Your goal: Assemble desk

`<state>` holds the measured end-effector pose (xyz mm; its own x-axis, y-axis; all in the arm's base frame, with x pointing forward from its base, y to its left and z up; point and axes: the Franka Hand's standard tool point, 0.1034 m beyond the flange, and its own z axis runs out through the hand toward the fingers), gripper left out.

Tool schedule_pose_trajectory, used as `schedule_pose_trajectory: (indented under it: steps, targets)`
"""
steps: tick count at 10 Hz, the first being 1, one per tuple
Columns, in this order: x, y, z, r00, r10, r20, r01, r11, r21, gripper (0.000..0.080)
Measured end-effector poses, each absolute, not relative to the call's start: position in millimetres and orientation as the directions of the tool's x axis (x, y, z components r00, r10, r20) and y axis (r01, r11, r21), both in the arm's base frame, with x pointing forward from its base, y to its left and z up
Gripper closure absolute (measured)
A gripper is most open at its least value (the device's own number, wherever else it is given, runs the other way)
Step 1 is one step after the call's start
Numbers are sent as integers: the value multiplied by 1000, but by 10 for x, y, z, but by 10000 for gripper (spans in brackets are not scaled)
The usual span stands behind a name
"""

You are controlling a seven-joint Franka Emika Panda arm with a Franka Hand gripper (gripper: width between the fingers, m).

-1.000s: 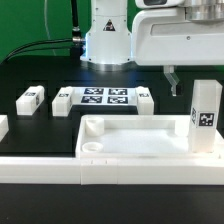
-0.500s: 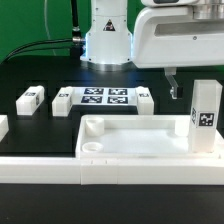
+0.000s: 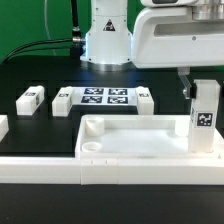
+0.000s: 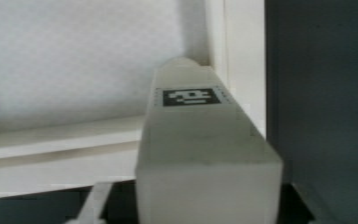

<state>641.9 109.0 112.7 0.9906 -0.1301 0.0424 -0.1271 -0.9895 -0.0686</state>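
The white desk tabletop [image 3: 120,158] lies rim up at the front. One square leg [image 3: 206,115] with a black-and-white tag stands upright at its corner on the exterior view's right. My gripper [image 3: 203,90] has come down over the top of this leg. One dark finger [image 3: 185,87] presses its side and the other is on its right side. In the wrist view the leg [image 4: 202,140] fills the space between the jaws, with the tabletop [image 4: 69,60] beside it.
Loose legs lie behind the tabletop [image 3: 31,100], [image 3: 62,101], [image 3: 145,100], and one shows at the exterior view's left edge [image 3: 2,125]. The marker board [image 3: 104,97] lies between them. A long white bar [image 3: 60,172] runs along the front. The robot base [image 3: 108,40] stands behind.
The visible finger has moved in from a gap beside the leg to its side. The jaws have closed on the upright leg, which has turned slightly.
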Motion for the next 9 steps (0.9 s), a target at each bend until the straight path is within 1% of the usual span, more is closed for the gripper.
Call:
schedule_pose_trajectory:
  steps: [1,3,5,6,7,8,9]
  targets:
    - [6420,1088,1127,981,-190,38,-186,-980,-73,511]
    - [6424,975,1127,929,-368,27,-366,-928,-65,511]
    - [6413,797,1131,834,-551,13,-550,-834,-44,508]
    - [6419,750,1132,798,-603,16,-602,-797,-42,507]
    - [6429,674,1134,730,-683,28,-681,-731,-42,502]
    - [6427,639,1136,710,-704,31,-703,-710,-37,502]
    - [6428,620,1135,702,-712,32,-711,-703,-35,481]
